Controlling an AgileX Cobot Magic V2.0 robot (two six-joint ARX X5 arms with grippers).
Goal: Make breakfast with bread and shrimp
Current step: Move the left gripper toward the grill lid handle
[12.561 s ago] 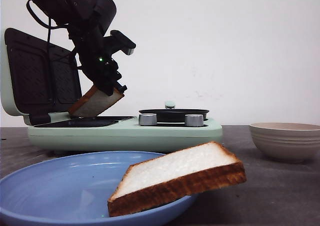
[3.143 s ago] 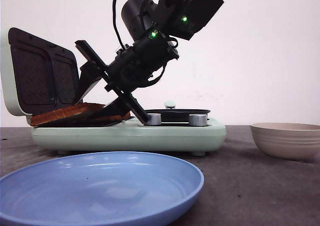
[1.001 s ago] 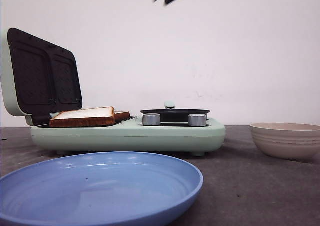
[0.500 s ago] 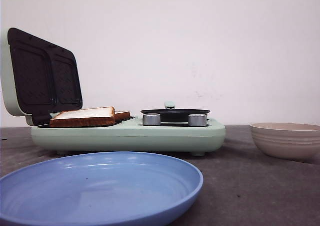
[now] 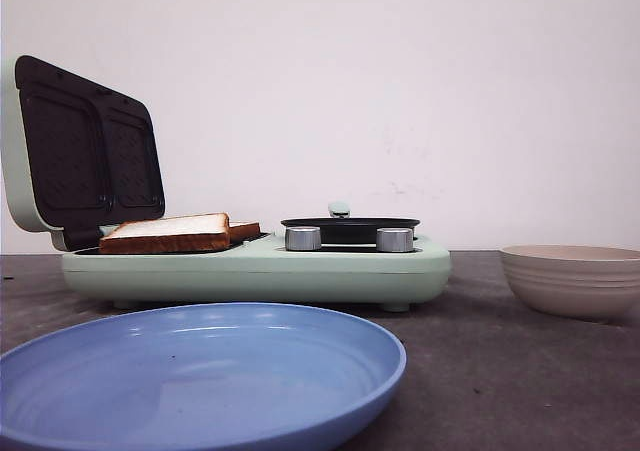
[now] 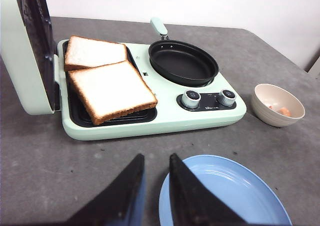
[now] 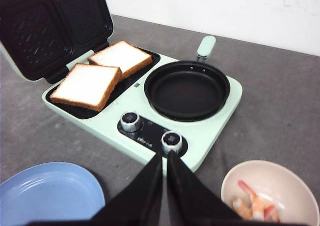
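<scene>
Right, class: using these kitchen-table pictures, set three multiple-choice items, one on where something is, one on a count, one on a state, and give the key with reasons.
1. Where do the shrimp lie?
A. in the frying pan
B. in the beige bowl
C. on the blue plate

2. How many bread slices sit on the grill plate?
A. one
B. two
C. three

3. In what state is the sandwich maker's lid?
A. raised open
B. shut flat
C. taken off

Key:
1 B: the right wrist view shows the shrimp inside the beige bowl, while the frying pan and blue plate hold nothing.
2 B: two bread slices lie side by side, one overlapping the other, on the grill plate.
3 A: the lid stands up behind the bread, its dark inner face showing.
</scene>
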